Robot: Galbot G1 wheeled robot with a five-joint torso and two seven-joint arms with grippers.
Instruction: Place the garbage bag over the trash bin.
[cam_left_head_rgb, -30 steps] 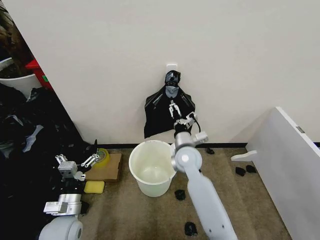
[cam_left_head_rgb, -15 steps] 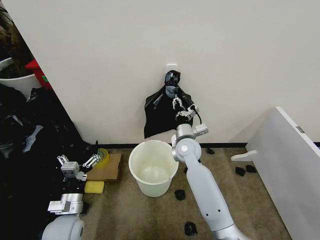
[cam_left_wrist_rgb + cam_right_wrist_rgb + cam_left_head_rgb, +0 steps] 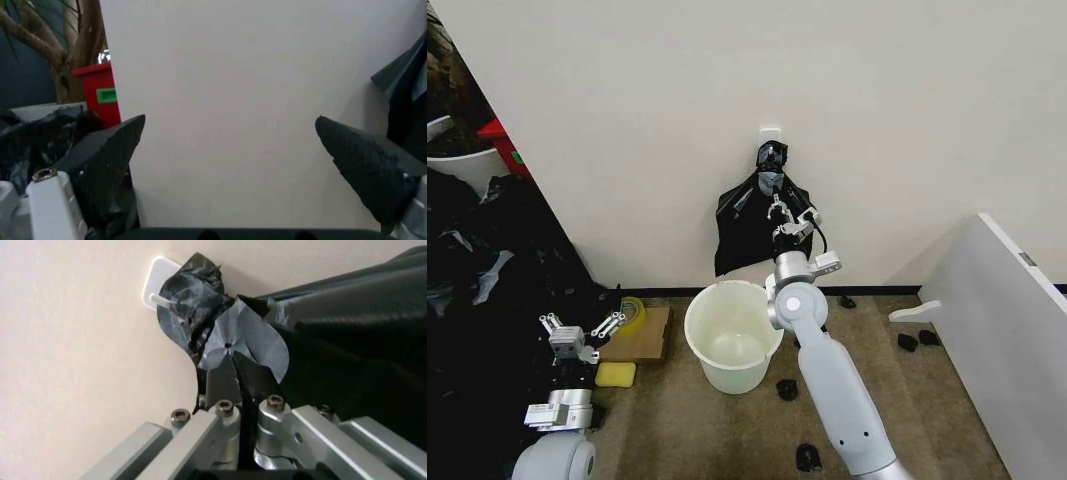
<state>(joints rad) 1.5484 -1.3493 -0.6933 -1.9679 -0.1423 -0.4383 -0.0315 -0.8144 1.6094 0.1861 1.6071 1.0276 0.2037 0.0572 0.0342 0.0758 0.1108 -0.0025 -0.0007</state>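
Two claws: the right claw (image 3: 777,212), fingers nearly together, noses the hanging bag bunch (image 3: 757,232) at twelve o'clock above the trash bin (image 3: 732,335); pinch a single layer. Left claw (image 3: 579,326) waits spread at nine o'clock.

Plain cream wall (image 3: 627,110) above brown carpet floor (image 3: 927,400).

We get soft, even indoor light on the wall (image 3: 877,120), with hardly any shadows or glare. Far left goes murky dark, and our left wrist's near fingertips (image 3: 110,165) look blurry.
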